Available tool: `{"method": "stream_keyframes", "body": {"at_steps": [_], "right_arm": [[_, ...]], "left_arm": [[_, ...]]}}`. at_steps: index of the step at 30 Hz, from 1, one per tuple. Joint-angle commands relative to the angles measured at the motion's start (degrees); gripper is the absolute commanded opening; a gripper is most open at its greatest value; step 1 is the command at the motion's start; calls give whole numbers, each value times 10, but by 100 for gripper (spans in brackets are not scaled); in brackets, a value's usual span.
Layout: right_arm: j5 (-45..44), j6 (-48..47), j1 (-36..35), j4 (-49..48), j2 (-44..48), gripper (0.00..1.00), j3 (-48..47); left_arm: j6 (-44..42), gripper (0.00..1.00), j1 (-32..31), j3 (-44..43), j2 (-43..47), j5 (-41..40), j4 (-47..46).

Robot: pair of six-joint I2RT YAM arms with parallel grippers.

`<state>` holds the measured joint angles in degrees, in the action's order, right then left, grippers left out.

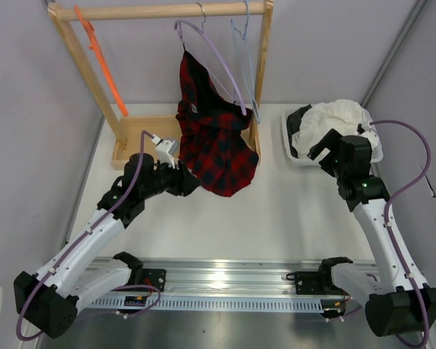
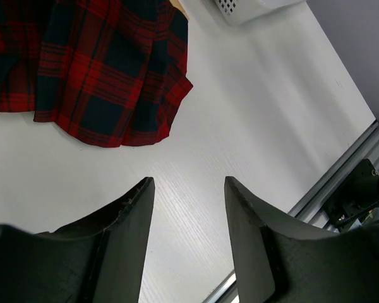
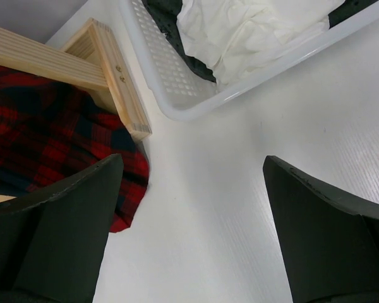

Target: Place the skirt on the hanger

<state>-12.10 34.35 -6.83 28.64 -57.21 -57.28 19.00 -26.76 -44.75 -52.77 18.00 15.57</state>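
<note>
The skirt (image 1: 336, 118) lies bunched in the white basket (image 3: 170, 82) at the far right of the tabletop (image 1: 291, 211), piled on top of a dark cloth (image 3: 170, 19) that shows along its left side. The hanger (image 1: 102, 62) I need is well apart from it, slanting down from the left end of the wooden rack (image 1: 160, 11). My right claw (image 3: 192, 161) stands wide apart with nothing in it, just on the near side of the basket, so I judge the step in hand to be picking up the skirt. To do it well, I would bring the claw over the basket wall and down onto the white folds only, away from the dark cloth. I would pinch a thick gather so the thin fabric does not slip, then lift straight up until the hem clears the rim. I cannot tell where the waistband is in that heap. My left claw (image 2: 188, 189) is also apart and empty, hovering over bare tabletop beside the hem of the plaid garment (image 2: 95, 63); it is the nearer one to fetch the hanger. By my count there are three hangers: the orange one, a lilac hanger (image 1: 218, 65) that seems to carry the plaid, and a pale blue wire hanger (image 1: 245, 51). There is one skirt, one plaid garment, one dark cloth, one basket and one rack.
</note>
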Motion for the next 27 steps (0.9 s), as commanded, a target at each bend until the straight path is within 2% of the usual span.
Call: {"method": "stream_keyframes", "body": {"at_steps": [1, 6, 8, 11, 14, 27], "right_arm": [[1, -23, 8, -19, -13, 99, -39], [66, -40, 58, -17, -126, 97, -121], [62, -45, 63, -21, -181, 95, -143], [68, -45, 109, -18, -256, 93, -188], [114, -44, 145, -20, -308, 90, -214], [90, -88, 186, -23, -420, 90, -218]], "left_arm": [[-12, 54, -2, -1, 10, -6, -9], [-13, 54, -2, -1, 10, -7, -10], [-13, 54, -2, 1, 11, -7, -8], [-12, 54, -3, 1, 14, -10, -9], [-13, 54, -3, 1, 16, -16, -9], [-14, 54, -3, -3, 14, -14, -5]]}}
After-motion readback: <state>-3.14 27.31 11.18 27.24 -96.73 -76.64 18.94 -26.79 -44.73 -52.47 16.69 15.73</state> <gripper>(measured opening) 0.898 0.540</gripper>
